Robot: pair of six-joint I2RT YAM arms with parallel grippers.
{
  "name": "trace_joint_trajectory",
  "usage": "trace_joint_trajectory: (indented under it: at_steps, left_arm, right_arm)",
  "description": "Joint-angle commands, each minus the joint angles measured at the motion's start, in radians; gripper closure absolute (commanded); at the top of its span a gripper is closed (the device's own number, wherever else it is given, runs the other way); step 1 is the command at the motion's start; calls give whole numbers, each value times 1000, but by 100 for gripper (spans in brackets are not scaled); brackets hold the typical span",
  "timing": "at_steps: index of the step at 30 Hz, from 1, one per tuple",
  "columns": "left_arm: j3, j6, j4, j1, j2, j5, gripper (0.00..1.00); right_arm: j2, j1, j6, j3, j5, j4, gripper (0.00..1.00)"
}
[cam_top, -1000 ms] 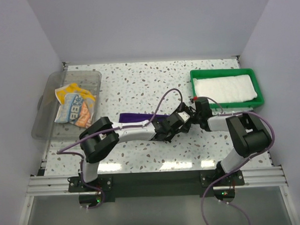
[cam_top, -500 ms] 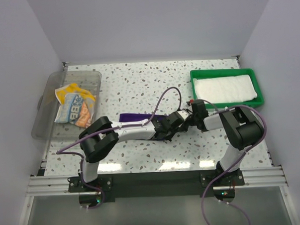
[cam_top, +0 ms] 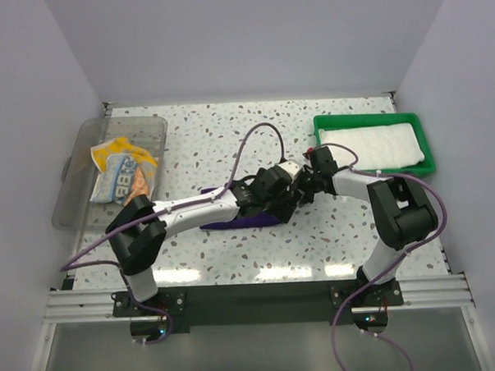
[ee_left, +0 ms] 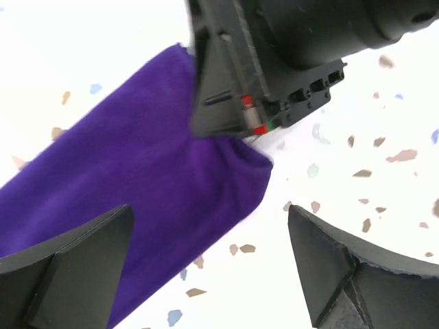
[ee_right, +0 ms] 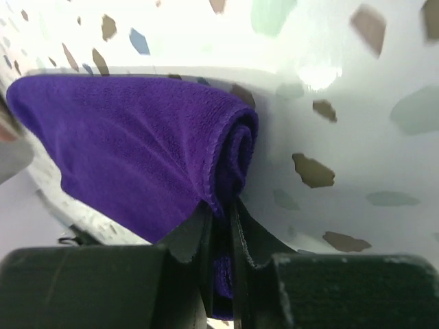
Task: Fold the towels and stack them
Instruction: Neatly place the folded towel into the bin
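The right gripper (ee_right: pixel 221 223) is pinching the purple towel (ee_right: pixel 137 137) at its right end, jaws nearly closed. The left gripper (ee_left: pixel 206 260) is hovering wide open, empty, above that end. The towel is lying mid-tabletop (cam_top: pixel 229 129), long axis running leftward.

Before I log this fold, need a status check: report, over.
Left gripper open above purple towel. Right gripper shut on its rolled end. Arms crowded close over it.
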Motion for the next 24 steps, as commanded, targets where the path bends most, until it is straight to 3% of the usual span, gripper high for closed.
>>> trace_joint_trajectory:
  at_steps: [1,11,18,24]
  left_arm:
    - [-11,-36,-10,57,-131,-1,0]
    - [-285,-29,12,330,-421,14,0]
    - [-417,25,-13,536,-511,-4,0]
    - [-511,48,49,611,-547,5,0]
  right_arm:
    - [-16,-13,-176,135,167,-245,100]
    - [67,-75,-413,624,398,-656,100]
    - [131,-179,-546,856,555,-775,100]
    - [183,-227,-645,991,717,-824,100]
